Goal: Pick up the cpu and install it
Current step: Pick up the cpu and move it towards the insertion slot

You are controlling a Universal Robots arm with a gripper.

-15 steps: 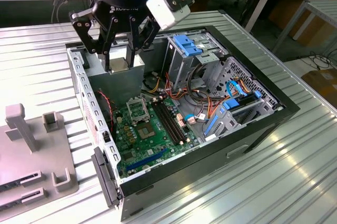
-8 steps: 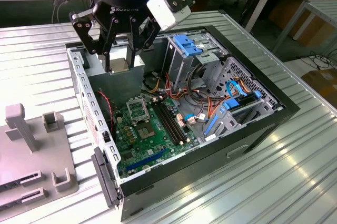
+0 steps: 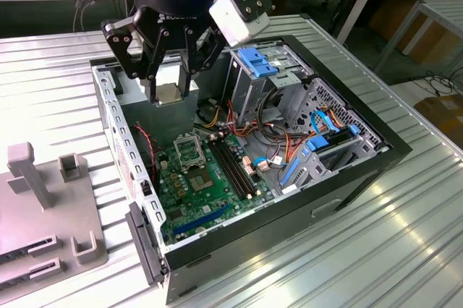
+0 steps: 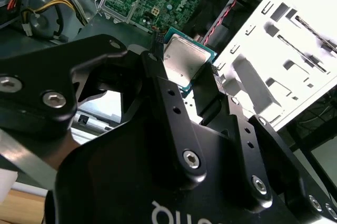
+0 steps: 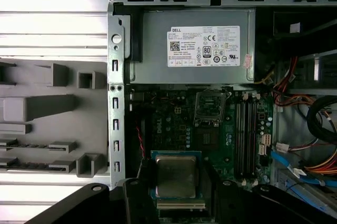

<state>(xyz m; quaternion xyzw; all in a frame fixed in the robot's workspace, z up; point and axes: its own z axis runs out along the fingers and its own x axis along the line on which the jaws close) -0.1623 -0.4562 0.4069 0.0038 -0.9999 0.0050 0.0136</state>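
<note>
My gripper (image 3: 170,91) hangs above the open computer case, shut on the cpu (image 3: 171,93), a small square chip with a pale metal face. The same cpu (image 5: 176,175) shows between the black fingers (image 5: 141,182) in the first wrist view, and the cpu (image 4: 184,62) sits at the fingertips in the second wrist view. The black-and-silver socket frame (image 3: 189,152) lies on the green motherboard (image 3: 210,192) below the gripper and toward the camera. That socket frame (image 5: 210,107) stands apart from the held chip in the first wrist view.
The black case (image 3: 347,178) lies open on a ribbed metal table (image 3: 405,250). Blue drive brackets (image 3: 259,60) and bundled cables (image 3: 289,142) fill the case's right part. A grey power supply (image 5: 197,45) sits at the back. A grey fixture tray (image 3: 43,207) rests at the exterior view's left.
</note>
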